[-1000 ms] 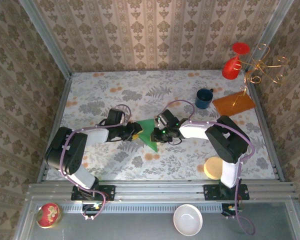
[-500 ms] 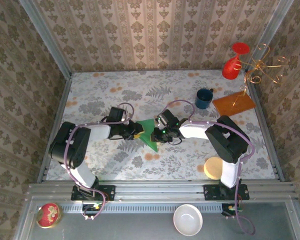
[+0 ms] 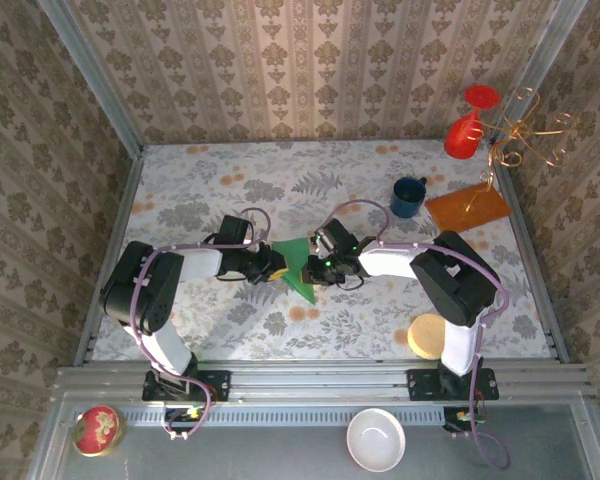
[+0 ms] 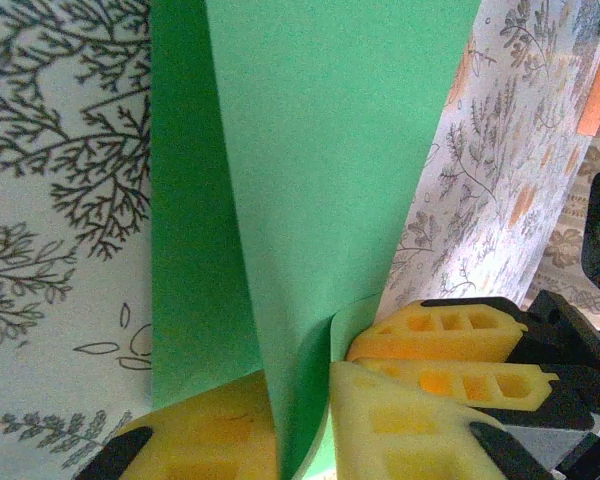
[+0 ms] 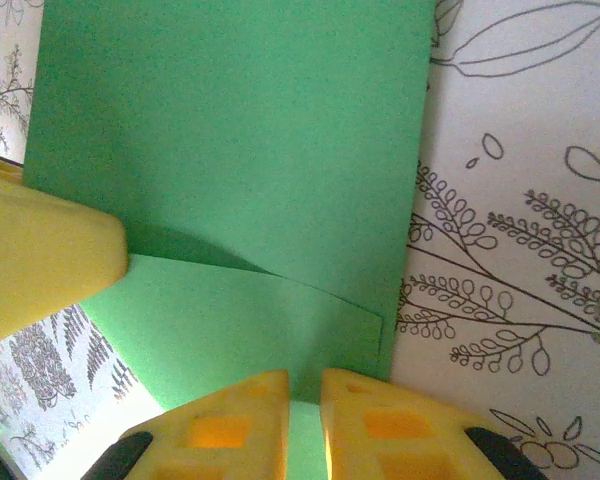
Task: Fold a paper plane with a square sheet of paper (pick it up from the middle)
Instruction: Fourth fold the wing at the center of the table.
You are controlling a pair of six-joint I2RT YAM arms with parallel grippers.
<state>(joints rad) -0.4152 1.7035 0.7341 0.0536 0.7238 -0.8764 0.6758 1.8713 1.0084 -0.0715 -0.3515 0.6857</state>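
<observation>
Mug (image 3: pixel 409 197) behind and right of paper (image 3: pixel 296 265)

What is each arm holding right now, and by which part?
Green paper, both: left gripper jaws pinch a raised fold, right gripper jaws pinch its right edge.

I read the left arm (image 3: pixel 150 290) as folded at the elbow, with its forearm reaching to the right, low and nearly level. The right arm (image 3: pixel 460 280) mirrors it, forearm reaching to the left. The two wrists meet mid-workspace, tips almost facing each other. The left gripper (image 3: pixel 272 265) has its yellow fingers (image 4: pixel 410 420) drawn in on a raised fold of the square sheet of paper (image 4: pixel 330 150). The right gripper (image 5: pixel 305 395) pinches the sheet's edge, its jaws nearly touching, just beside the left one.
</observation>
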